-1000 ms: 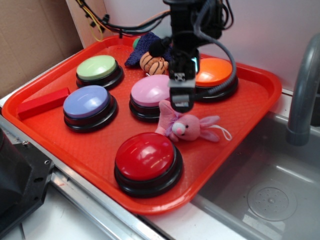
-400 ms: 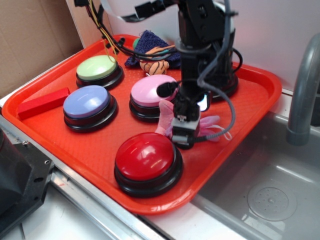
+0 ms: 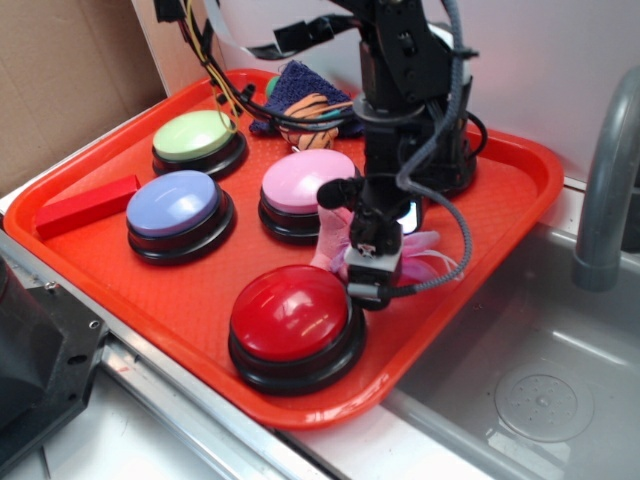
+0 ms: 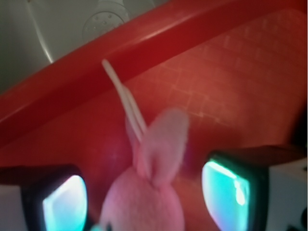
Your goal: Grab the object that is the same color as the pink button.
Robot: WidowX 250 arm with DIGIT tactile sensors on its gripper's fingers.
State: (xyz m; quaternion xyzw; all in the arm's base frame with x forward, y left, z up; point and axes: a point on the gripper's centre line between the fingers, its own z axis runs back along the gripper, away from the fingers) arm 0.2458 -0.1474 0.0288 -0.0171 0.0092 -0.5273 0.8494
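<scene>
Now, from my remote seat: the gripper is down low over the red tray, right on top of the pink bunny, which lies on the tray floor between the pink button and the tray's rim toward the sink. On the exterior view the arm covers most of the bunny; I see only pink bits poking out either side of the wrist. On the wrist view the two fingers stand well apart, one at each lower corner, with the bunny between them, ear up toward the rim and its white string trailing past it. The jaws are spread, not closed on anything; I see a gap between each pad and the plush, so no contact that I can confirm. The red button sits just beside the gripper, nearest the camera. The lavender-blue button and green button sit further left, with a red block near the left rim. A striped orange plush rests on a dark blue cloth at the back of the tray. A grey faucet rises at the right edge.
</scene>
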